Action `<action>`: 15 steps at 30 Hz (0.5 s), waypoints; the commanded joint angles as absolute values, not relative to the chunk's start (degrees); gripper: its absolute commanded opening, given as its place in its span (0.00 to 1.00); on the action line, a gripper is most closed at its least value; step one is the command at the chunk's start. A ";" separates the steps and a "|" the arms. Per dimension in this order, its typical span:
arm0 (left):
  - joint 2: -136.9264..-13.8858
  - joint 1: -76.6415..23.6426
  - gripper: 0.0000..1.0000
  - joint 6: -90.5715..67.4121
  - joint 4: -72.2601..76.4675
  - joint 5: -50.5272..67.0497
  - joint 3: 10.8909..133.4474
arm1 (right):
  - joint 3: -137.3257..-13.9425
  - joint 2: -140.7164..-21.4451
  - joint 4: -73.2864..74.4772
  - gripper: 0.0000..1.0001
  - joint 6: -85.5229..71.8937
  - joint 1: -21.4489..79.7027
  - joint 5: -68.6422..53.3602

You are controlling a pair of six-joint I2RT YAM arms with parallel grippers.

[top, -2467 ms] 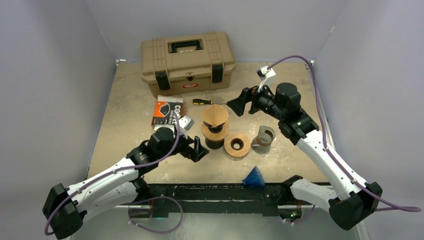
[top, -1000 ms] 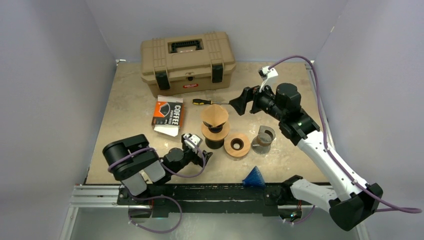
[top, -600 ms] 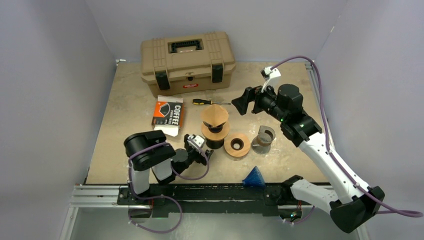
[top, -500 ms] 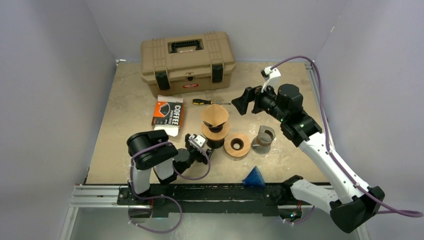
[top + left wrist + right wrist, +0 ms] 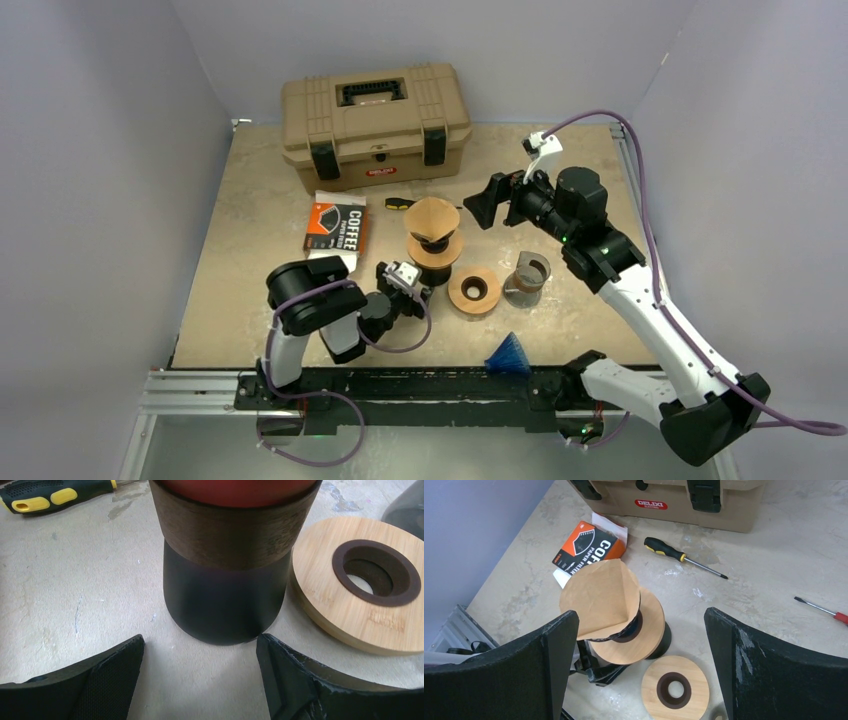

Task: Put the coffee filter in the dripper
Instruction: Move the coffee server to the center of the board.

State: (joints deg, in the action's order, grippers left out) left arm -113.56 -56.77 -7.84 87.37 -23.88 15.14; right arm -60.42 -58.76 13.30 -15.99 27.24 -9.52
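The brown paper coffee filter [image 5: 432,217] [image 5: 599,597] sits open in the top of the dripper [image 5: 434,252] [image 5: 644,630], a black body with a wooden collar, at the table's middle. My left gripper [image 5: 410,279] [image 5: 200,645] is low on the table, open. Its fingertips [image 5: 120,655] stand just short of the dripper's black base [image 5: 222,605], one to each side, with nothing between them. My right gripper [image 5: 482,205] [image 5: 640,615] hangs open above and to the right of the dripper, looking down on the filter.
A wooden ring [image 5: 474,290] [image 5: 370,585] lies right of the dripper, with a grey cup [image 5: 527,277] beyond it. A filter pack [image 5: 335,228], a yellow-handled screwdriver [image 5: 684,557], a tan toolbox [image 5: 375,120] and a blue cone [image 5: 508,353] are also on the table.
My left arm has folded in and slid the gripper right to the dripper's base, jaws a little narrower. The dripper and filter have shifted slightly towards the back. The right arm barely moved.
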 commanded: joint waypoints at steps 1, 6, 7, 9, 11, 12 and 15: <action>-116.61 -56.54 0.82 -9.29 95.35 -26.09 17.27 | -63.19 -58.60 13.17 0.99 -15.03 27.15 -8.39; -118.74 -56.59 0.83 -9.85 95.71 -26.42 19.60 | -63.15 -58.53 13.47 0.99 -14.99 27.16 -8.26; -119.16 -56.53 0.83 -9.99 95.88 -26.53 20.01 | -63.11 -58.53 13.52 0.99 -14.88 27.11 -8.33; -120.02 -56.52 0.84 -10.15 96.20 -26.84 20.75 | -63.11 -58.62 13.85 0.99 -14.77 27.14 -8.28; -120.44 -56.54 0.85 -10.03 96.42 -27.12 21.47 | -63.02 -58.51 14.10 0.99 -14.77 27.13 -8.25; -120.24 -56.55 0.86 -9.92 95.99 -27.16 21.82 | -62.94 -58.38 14.18 0.99 -14.77 27.14 -8.14; -118.96 -56.55 0.87 -9.88 91.63 -27.48 23.43 | -62.84 -58.10 14.38 0.99 -14.81 27.12 -7.76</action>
